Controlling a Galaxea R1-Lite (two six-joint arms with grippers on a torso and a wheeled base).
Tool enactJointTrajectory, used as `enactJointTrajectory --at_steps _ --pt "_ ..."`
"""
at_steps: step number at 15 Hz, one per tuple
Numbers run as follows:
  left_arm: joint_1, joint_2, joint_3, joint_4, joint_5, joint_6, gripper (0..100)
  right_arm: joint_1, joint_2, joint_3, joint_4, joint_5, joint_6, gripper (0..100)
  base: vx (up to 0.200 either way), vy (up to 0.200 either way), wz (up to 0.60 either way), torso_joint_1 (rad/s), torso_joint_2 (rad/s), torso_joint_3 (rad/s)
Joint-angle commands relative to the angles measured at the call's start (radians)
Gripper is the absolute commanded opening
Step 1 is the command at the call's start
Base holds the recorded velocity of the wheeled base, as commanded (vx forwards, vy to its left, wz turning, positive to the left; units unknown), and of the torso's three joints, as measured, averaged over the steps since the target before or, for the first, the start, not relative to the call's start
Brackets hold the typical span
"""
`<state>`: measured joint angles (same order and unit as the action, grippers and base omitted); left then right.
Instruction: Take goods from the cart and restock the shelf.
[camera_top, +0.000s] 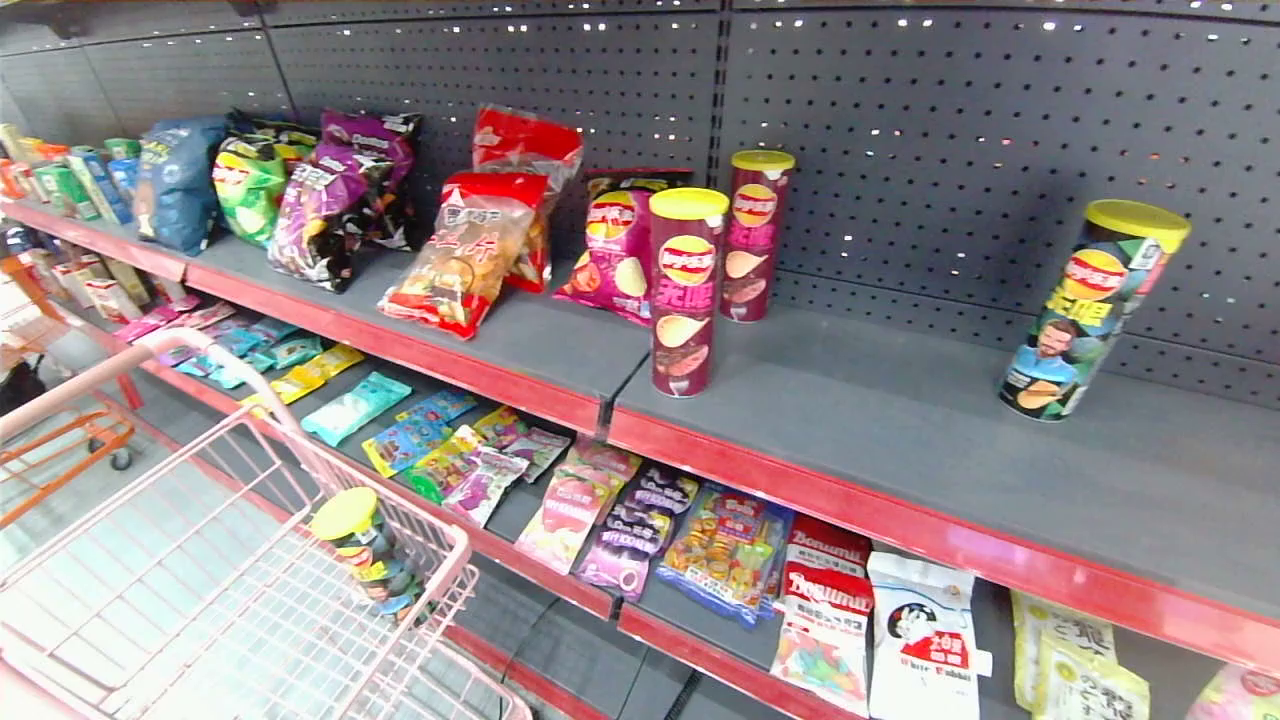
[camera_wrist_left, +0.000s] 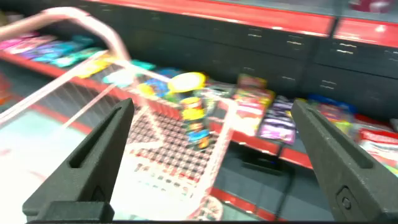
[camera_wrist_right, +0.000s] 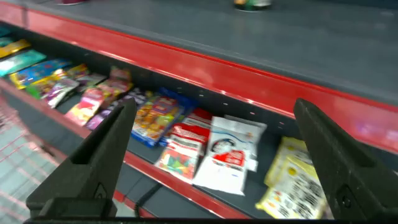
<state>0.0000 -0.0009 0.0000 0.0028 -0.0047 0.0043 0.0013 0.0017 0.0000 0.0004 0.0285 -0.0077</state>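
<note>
The biggest thing in front of me is the grey upper shelf (camera_top: 900, 430), backed by dark pegboard (camera_top: 950, 130) and finished along its front with a red lip (camera_top: 800, 482). Its left half is crowded with snack bags (camera_top: 330, 200). The right half is mostly bare board, with a wide stretch between the two maroon cans (camera_top: 688, 290) and a multicoloured can (camera_top: 1090, 310) standing upright near the back wall.

Under the lip, the lower shelf (camera_top: 560, 590) carries flat packets (camera_top: 730, 550) laid side by side almost to its front edge.

The pink wire cart (camera_top: 452, 560) sits at lower left, its corner just beside the lower shelf. One yellow-lidded can (camera_top: 365, 550) stands tilted inside that corner, against the wire.

From the left wrist camera, my left gripper (camera_wrist_left: 211, 106) is released, fingers spread wide, above the cart with that can (camera_wrist_left: 189, 109) showing between them. My right gripper (camera_wrist_right: 214, 102) is likewise spread and holding nothing, in front of the red lip (camera_wrist_right: 217, 68), facing the lower packets (camera_wrist_right: 230, 149).
</note>
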Motion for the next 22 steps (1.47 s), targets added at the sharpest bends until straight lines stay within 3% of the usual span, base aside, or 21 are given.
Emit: enactJointTrajectory --at_steps 1,18,22 --pt "0.0 0.001 0.0 0.0 0.0 0.0 100 0.0 0.0 0.0 0.0 -0.001 0.0 100 0.0 0.0 0.0 0.0 0.0 0.0" --pt "0.0 0.001 0.0 0.0 0.0 -0.001 100 0.0 0.0 0.0 0.0 -0.001 0.003 100 0.0 0.0 0.0 -0.157 0.43 0.269" --pt "0.0 0.001 0.0 0.0 0.0 0.0 100 0.0 0.0 0.0 0.0 -0.002 0.003 100 0.0 0.0 0.6 -0.019 0.07 0.051"
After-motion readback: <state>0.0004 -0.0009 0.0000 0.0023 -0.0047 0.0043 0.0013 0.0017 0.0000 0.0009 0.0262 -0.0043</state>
